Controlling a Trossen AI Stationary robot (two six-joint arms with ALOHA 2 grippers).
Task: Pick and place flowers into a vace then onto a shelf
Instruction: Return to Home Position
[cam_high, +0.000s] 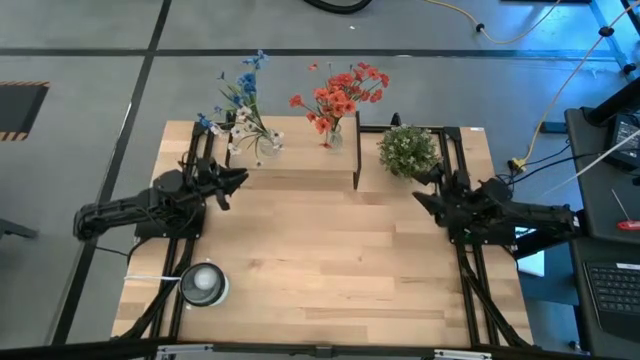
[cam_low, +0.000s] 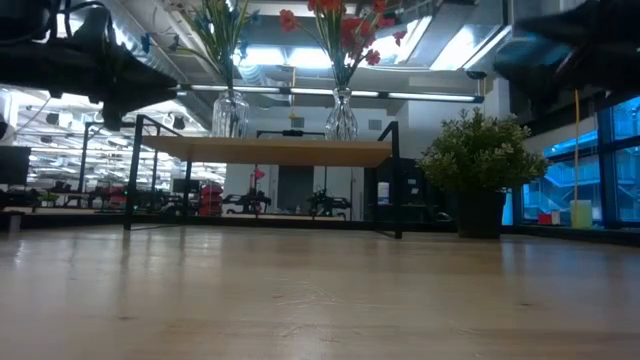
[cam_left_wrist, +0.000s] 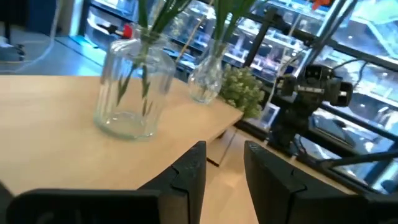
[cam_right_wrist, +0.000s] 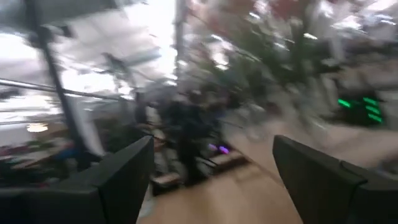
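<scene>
The flowers stand in two glass vases on the shelf, just ahead of the left hand, fingers mostly closed. The right hand, spread wide, seems beside the potted plant.

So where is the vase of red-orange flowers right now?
High view: the red-flower vase stands on the shelf, right of the blue-and-white flower vase, with the bushy green plant just past the shelf's right end.

On the shelf at the far edge of the table, the left vase holds blue-white flowers and the right vase red-orange flowers; a bushy plant stands just right.
</scene>
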